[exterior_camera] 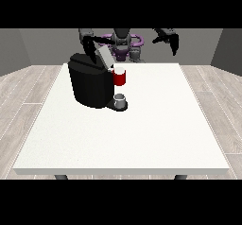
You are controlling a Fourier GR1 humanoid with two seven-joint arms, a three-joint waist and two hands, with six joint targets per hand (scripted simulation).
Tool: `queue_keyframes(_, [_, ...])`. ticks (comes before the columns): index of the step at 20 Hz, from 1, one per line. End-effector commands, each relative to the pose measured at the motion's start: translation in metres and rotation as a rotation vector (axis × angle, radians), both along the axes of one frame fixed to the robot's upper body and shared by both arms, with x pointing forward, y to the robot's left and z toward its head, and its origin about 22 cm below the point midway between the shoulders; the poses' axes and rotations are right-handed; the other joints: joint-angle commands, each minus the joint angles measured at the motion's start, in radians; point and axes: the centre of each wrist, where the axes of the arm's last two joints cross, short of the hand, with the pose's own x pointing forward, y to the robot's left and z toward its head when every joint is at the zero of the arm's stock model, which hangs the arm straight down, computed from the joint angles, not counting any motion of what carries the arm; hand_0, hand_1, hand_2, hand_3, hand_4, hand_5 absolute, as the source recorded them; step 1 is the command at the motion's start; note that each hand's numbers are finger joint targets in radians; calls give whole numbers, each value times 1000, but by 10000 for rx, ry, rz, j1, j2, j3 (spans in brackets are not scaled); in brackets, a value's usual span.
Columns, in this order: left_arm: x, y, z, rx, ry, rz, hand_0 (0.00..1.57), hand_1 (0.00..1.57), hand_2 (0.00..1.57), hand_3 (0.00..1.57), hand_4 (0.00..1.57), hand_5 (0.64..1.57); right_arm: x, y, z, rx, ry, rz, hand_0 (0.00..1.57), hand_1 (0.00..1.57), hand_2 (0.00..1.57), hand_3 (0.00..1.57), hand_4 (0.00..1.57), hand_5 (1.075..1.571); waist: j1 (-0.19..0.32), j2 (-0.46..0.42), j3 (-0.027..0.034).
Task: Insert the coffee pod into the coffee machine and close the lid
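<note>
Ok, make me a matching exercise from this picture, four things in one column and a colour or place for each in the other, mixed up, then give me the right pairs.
Things:
1. coffee machine
2. lid
3. cup
4. hand at the view's right

Descriptions:
A. raised in the air above the table's far edge, touching nothing
B. small and grey, standing on the machine's base under the red part
C. big black body on the white table
D. light grey flap tilted up at the machine's top

Pairs: 1-C, 2-D, 3-B, 4-A
</note>
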Motion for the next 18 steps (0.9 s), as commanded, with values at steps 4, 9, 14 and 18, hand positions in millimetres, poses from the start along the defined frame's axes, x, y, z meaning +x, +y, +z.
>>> queue_keyframes(4, [-14, 9, -1, 469, -403, 496, 0, 0, 0, 0, 299, 1571, 11, 9, 14, -220, -269, 483, 0, 0, 0, 0, 79, 1571, -179, 390, 0])
queue_keyframes(9, [-28, -15, -8, 512, 172, 132, 0, 0, 0, 0, 346, 1571, 18, 15, 22, -755, -193, 263, 0, 0, 0, 0, 127, 1571, 307, 105, 0])
queue_keyframes(14, [-7, -18, 12, 424, -226, 94, 0, 0, 0, 0, 363, 1571, 32, 36, 62, -1490, -1254, 881, 0, 0, 0, 0, 119, 1571, 376, 748, -1])
queue_keyframes(18, [-5, -10, 18, 439, -712, -177, 0, 0, 0, 0, 362, 1571, 34, 43, 75, -1375, -1824, 981, 0, 0, 0, 0, 0, 1571, 679, 1052, -1])
